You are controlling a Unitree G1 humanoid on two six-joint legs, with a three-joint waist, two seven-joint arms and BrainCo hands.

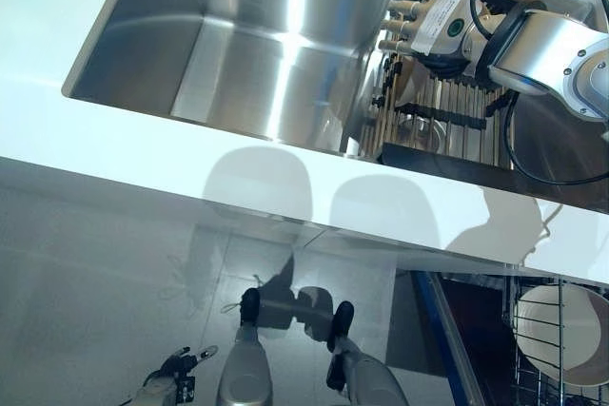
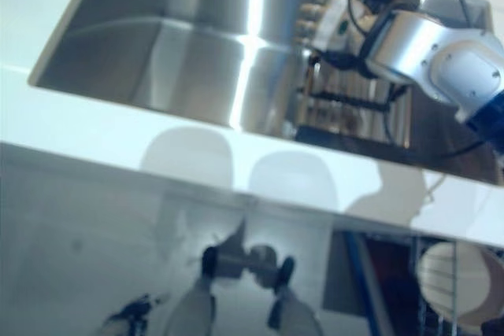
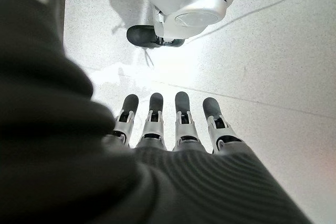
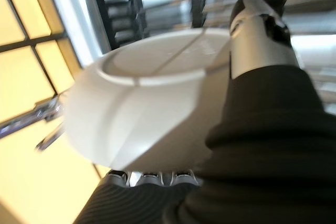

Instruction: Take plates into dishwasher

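Observation:
My right hand (image 1: 428,21) is over the dish rack (image 1: 457,116) at the right side of the sink. In the right wrist view a white plate (image 4: 147,108) is between the open thumb and fingers, not yet grasped, with the thumb (image 4: 257,35) across its rim and the fingers (image 4: 152,178) under it. The plate's cream edge shows below the hand in the left eye view (image 1: 411,81). My left hand (image 1: 176,368) hangs low near the floor, with its fingers (image 3: 168,124) straight and empty. Another white plate (image 1: 561,330) stands in the dishwasher's wire rack (image 1: 519,349) at the lower right.
The steel sink basin (image 1: 238,54) is set in a white counter (image 1: 143,168) that runs across the view. The open dishwasher's blue-edged side (image 1: 442,330) is below the counter on the right. Pale tiled floor (image 3: 273,66) lies under the left hand.

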